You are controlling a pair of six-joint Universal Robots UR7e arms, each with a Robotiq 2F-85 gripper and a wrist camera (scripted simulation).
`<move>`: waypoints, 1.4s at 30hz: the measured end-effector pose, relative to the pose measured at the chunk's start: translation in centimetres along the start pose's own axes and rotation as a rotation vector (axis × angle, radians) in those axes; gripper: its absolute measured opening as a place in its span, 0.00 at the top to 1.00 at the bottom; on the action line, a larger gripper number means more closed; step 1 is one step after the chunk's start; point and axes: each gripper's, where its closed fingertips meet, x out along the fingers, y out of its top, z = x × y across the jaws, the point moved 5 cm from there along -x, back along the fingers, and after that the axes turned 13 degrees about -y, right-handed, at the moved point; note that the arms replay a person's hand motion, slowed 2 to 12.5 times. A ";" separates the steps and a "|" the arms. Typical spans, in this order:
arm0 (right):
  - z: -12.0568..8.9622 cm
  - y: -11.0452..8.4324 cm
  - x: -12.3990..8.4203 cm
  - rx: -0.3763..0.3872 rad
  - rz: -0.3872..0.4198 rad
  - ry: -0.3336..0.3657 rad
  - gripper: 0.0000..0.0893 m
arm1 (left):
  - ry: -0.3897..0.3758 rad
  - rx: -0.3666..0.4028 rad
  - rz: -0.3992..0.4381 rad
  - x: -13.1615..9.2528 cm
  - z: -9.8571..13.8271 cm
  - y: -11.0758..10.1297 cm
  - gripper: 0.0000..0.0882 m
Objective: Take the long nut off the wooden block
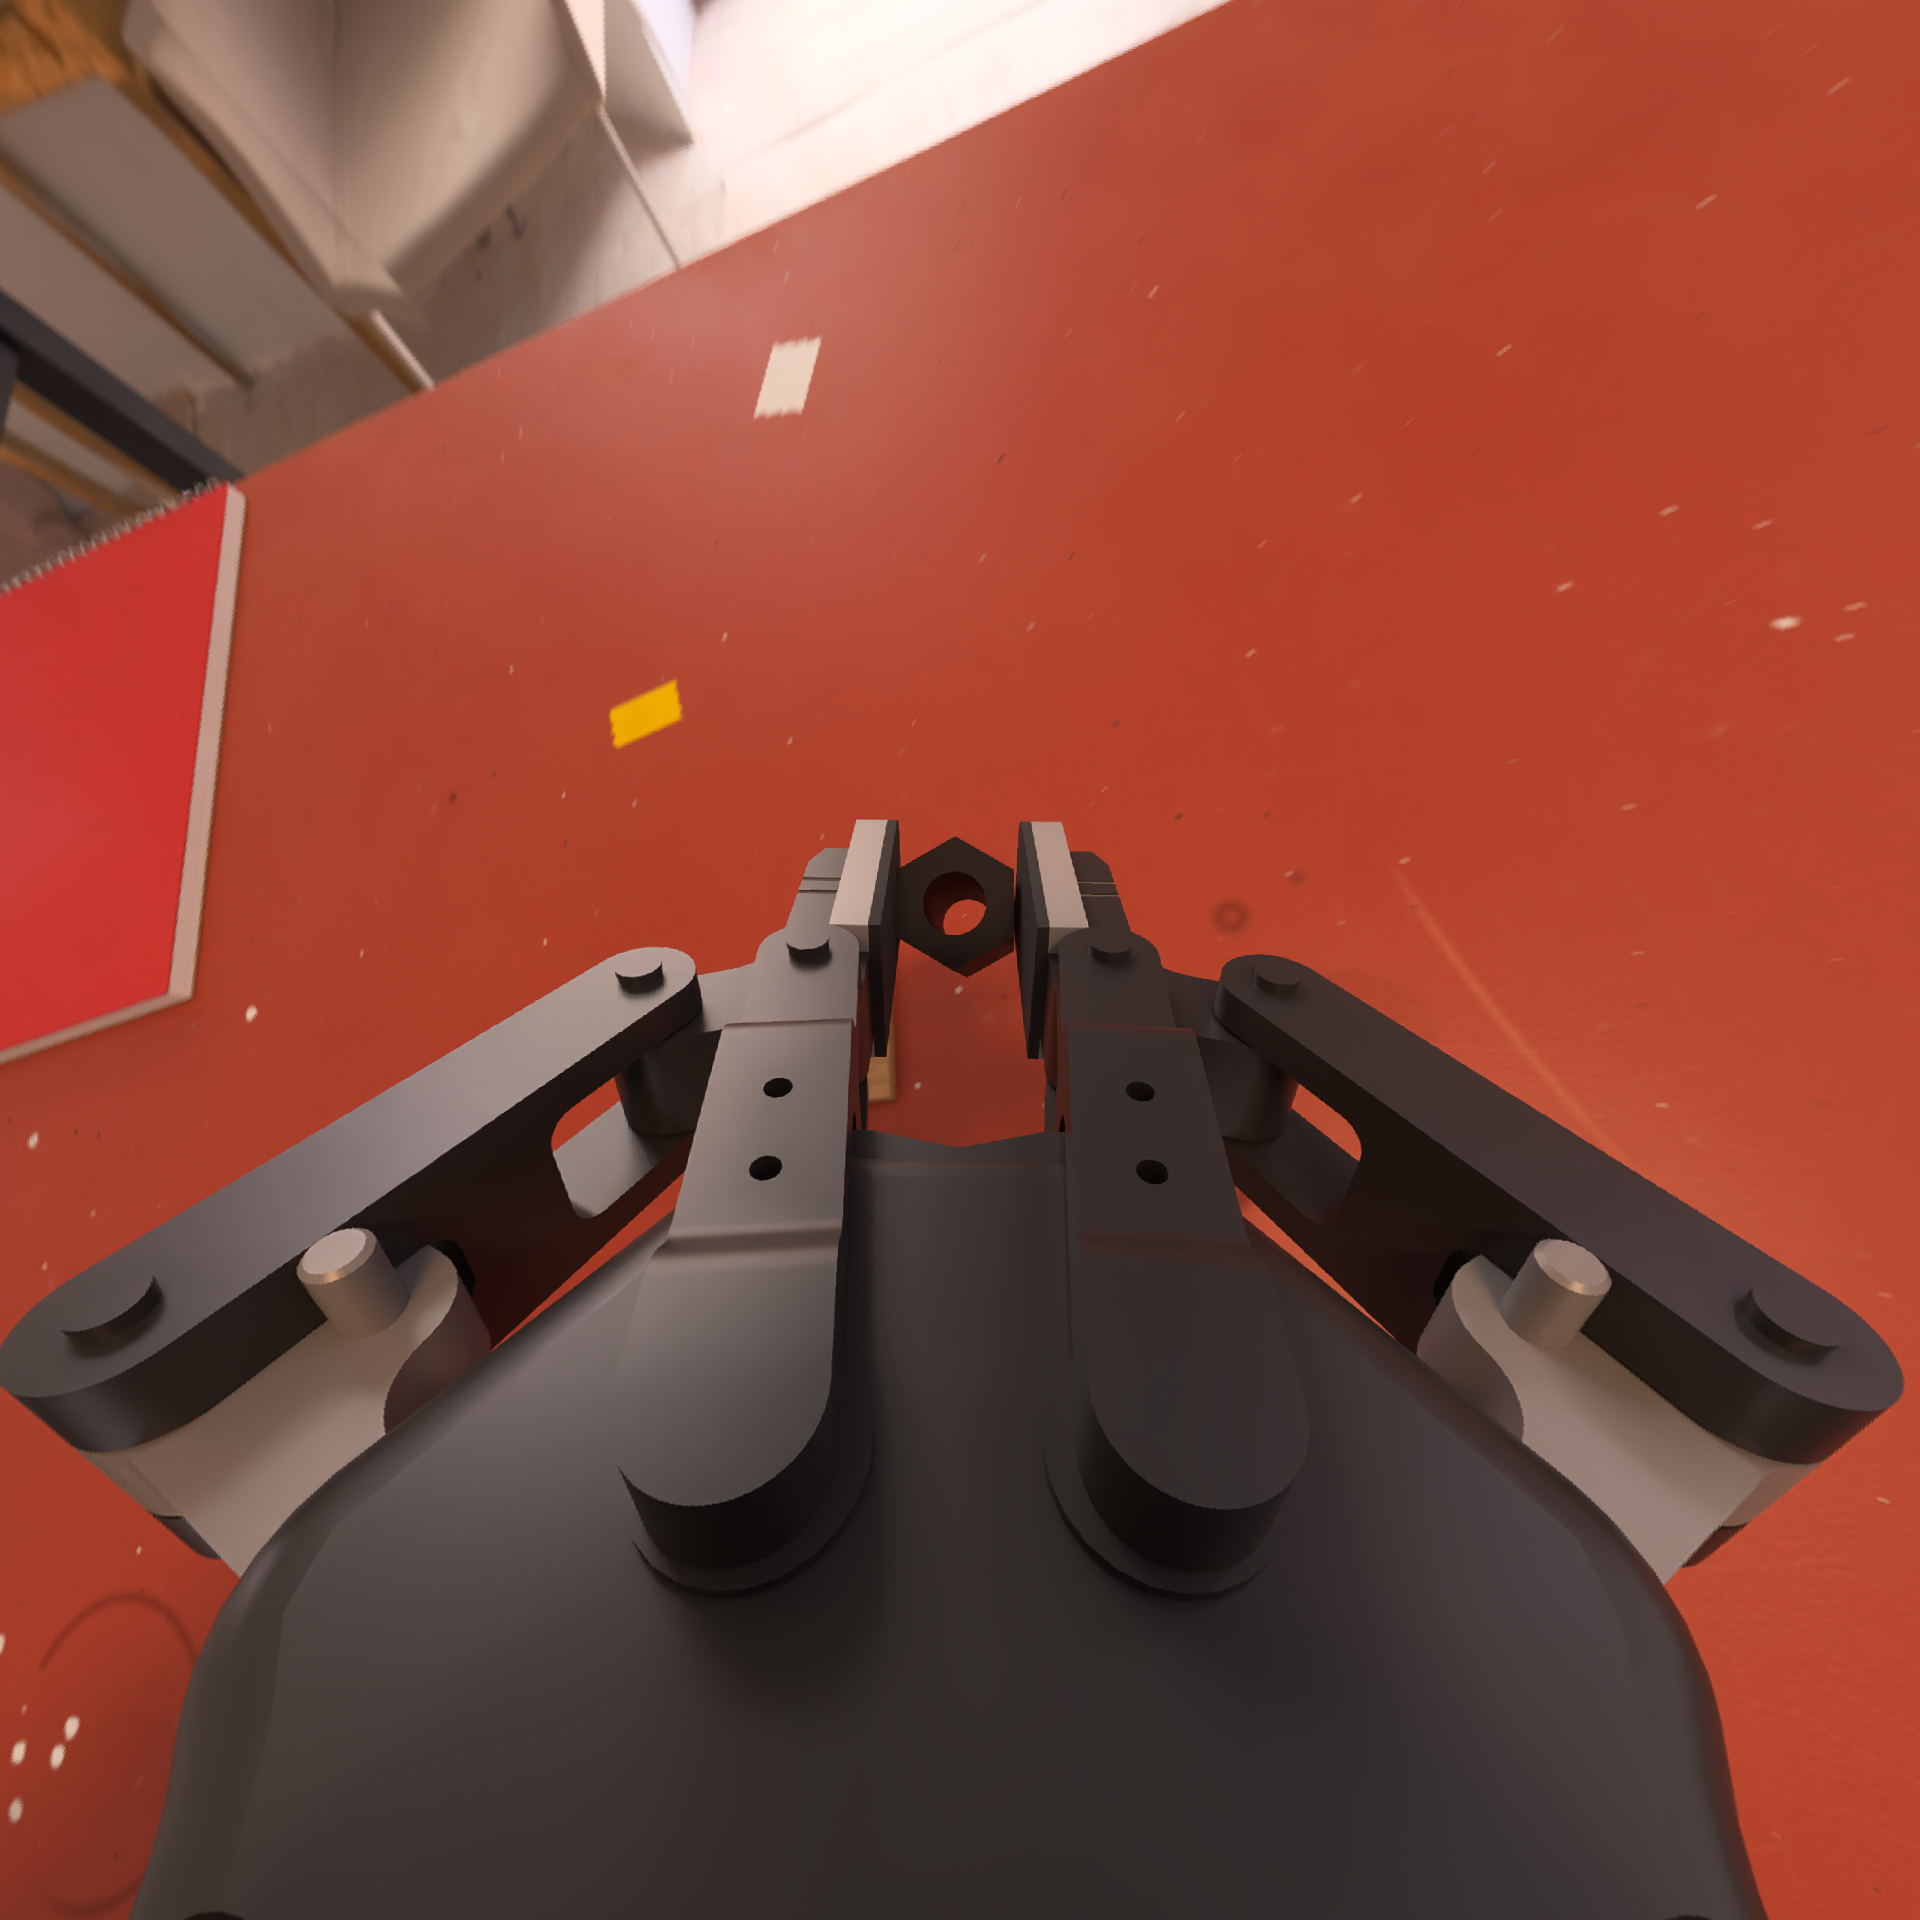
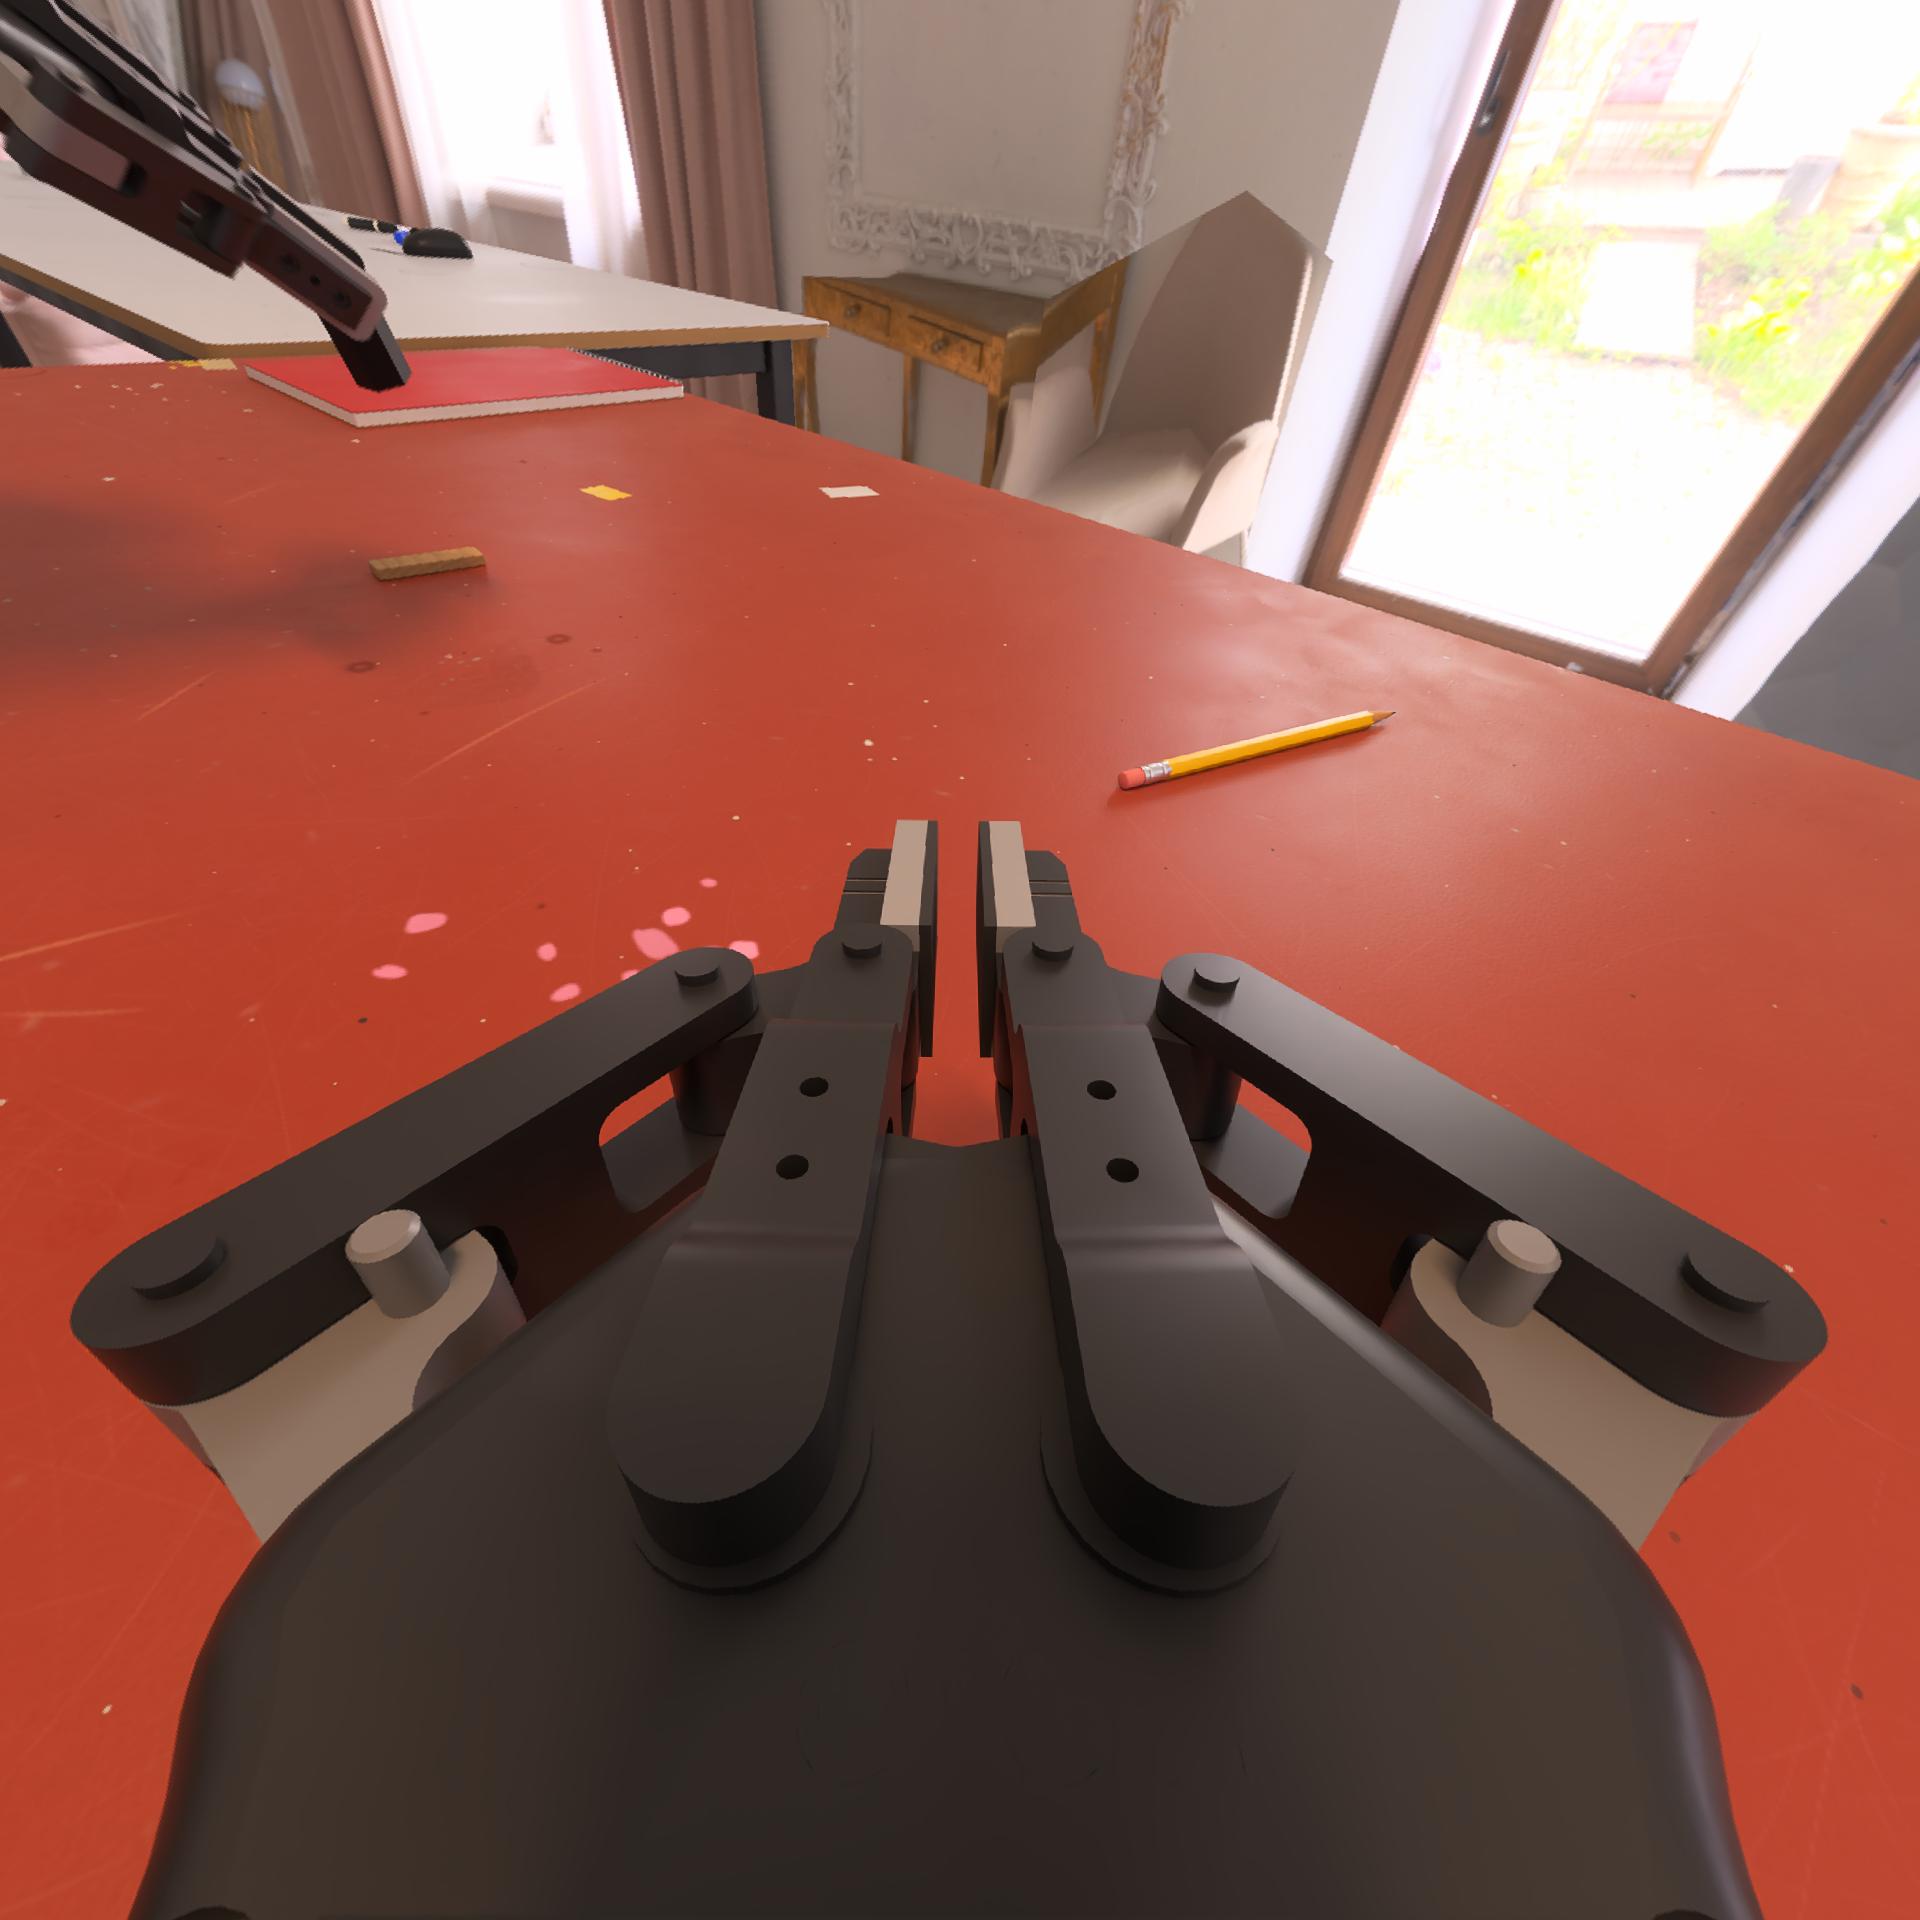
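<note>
Dark metal, the long nut (image 1: 958,906) is clamped end-on between the pads of the left gripper (image 1: 956,894) and is carried in the air, well clear of the wooden block (image 2: 427,562), which is left lying bare on the red table (image 2: 1039,644). It is judged stiff, dense for its size and rather slick, so hold is best taken across two opposite flats, as is seen now, not across the corners. Farther out, the right gripper (image 2: 957,868) is seen idle with its jaws nearly together on nothing, a pencil (image 2: 1255,746) lying beyond it.
</note>
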 end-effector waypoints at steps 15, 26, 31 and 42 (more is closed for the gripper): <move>0.3 0.1 0.0 0.009 0.008 -0.017 0.93 | -0.215 0.256 0.224 -3.6 10.6 4.8 0.77; 1.0 0.0 -0.2 -0.008 0.014 -0.055 0.93 | -0.451 0.412 0.237 -1.8 18.9 5.2 0.77; 1.3 -0.1 -0.3 -0.020 0.018 -0.078 0.92 | -0.516 0.442 0.209 0.0 21.6 4.9 0.77; 2.0 -0.2 -0.3 -0.034 0.022 -0.115 0.93 | -0.650 0.443 0.147 3.4 25.8 4.1 0.77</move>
